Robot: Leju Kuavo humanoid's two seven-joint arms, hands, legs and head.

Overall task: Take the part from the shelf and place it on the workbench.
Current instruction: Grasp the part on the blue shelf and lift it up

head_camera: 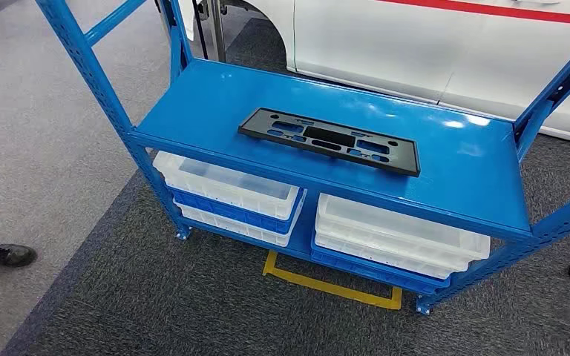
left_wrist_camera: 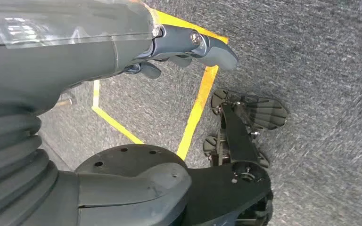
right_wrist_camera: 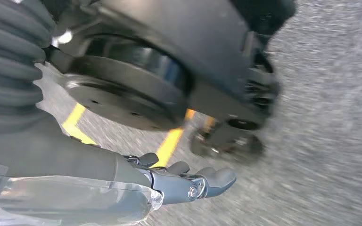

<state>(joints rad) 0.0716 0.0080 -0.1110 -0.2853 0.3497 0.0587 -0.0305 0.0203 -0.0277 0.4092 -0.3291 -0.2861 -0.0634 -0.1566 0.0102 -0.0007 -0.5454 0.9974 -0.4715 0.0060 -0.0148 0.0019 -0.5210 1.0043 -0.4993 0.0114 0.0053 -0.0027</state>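
While both arms hang by the robot's sides, the left hand (left_wrist_camera: 188,47) holds nothing, fingers (left_wrist_camera: 214,52) loosely apart over grey carpet; same for the right hand (right_wrist_camera: 188,181), released and empty. One part (head_camera: 329,141), a flat black plate with cut-out slots, lies on the top board of the blue shelf (head_camera: 475,178), near the board's middle. It looks like thin rigid plastic: probably light, stiff, a bit slick. Lying flat, it is likely best taken at the short ends, one hand each, or by its long front edge. Below the part, six white and blue bins (head_camera: 230,185) sit in two stacks of three. One shoe (head_camera: 0,254) is far left of the shelf.
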